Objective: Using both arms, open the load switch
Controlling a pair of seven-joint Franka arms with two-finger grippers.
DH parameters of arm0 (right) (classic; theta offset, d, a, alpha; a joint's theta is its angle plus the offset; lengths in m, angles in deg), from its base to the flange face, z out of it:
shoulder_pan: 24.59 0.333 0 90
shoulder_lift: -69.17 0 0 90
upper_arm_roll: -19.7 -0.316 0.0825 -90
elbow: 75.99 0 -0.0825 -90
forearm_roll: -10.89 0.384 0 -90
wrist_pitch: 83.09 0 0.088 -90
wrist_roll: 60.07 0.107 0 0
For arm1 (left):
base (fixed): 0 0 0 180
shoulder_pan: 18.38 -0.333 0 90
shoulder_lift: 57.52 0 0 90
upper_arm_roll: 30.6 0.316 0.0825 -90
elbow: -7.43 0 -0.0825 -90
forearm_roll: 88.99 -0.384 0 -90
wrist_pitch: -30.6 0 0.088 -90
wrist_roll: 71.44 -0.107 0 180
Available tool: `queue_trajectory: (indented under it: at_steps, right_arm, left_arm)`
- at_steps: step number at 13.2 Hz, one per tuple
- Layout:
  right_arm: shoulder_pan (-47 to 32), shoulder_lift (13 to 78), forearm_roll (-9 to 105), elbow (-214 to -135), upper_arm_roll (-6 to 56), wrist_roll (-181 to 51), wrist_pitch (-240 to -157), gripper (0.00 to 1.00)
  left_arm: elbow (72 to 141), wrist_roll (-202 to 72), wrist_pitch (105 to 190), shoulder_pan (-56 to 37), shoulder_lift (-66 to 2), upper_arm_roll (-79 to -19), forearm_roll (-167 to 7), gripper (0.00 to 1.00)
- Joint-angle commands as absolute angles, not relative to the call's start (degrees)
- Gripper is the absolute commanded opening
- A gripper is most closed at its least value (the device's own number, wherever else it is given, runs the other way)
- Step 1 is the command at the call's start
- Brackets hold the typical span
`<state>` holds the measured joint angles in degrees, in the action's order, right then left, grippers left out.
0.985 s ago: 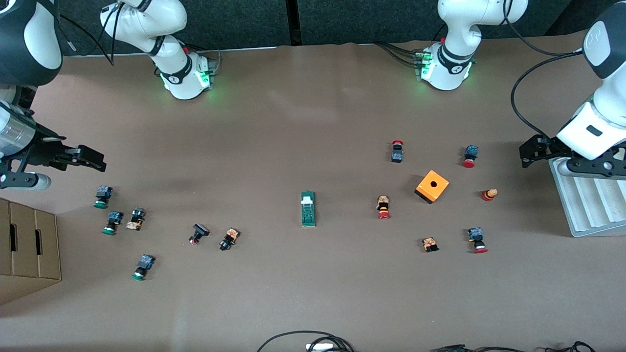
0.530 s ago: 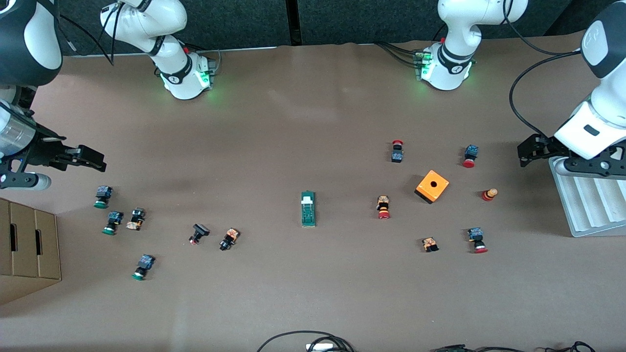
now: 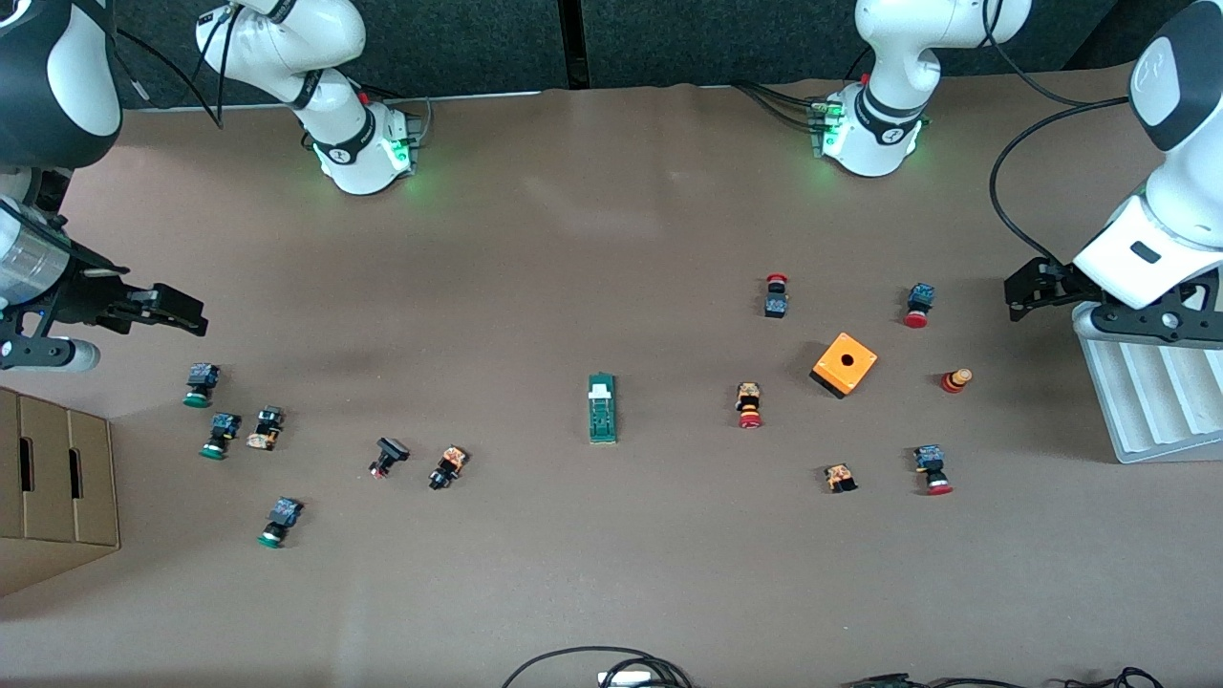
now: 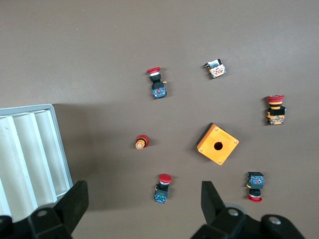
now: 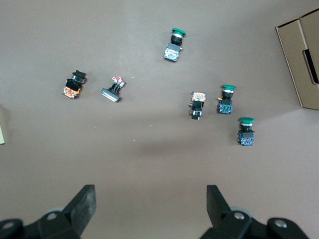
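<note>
While untouched, one load switch (image 3: 602,408)

Both arms are glossy white with black joint bands, green lights glowing at their round bases. Black cables loop along the left arm (image 3: 1161,239); the right arm (image 3: 57,76) carries a silvery wrist collar. Grippers matte black.

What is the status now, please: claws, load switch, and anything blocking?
Left claw open, over the table by the white tray. Right claw open, near the green buttons. Load switch untouched, mid-table, apart from both. Nothing around it.
</note>
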<state>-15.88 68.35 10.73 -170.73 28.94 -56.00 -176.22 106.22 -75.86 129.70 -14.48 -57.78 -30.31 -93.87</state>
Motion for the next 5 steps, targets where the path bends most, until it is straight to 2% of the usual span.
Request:
queue_trajectory:
  at_steps: [1, 5]
  right_arm:
    - [-15.71, 67.86, 9.48, -169.59, 29.02, -56.38, -176.08, 1.00]
    - [-15.62, 67.86, 9.57, -169.59, 29.02, -55.85, -176.17, 1.00]
  left_arm:
    - [106.48, -75.65, 128.69, -16.53, -58.84, -32.34, -94.00, 1.00]
    - [106.48, -75.66, 128.60, -17.41, -58.84, -33.23, -92.96, 1.00]
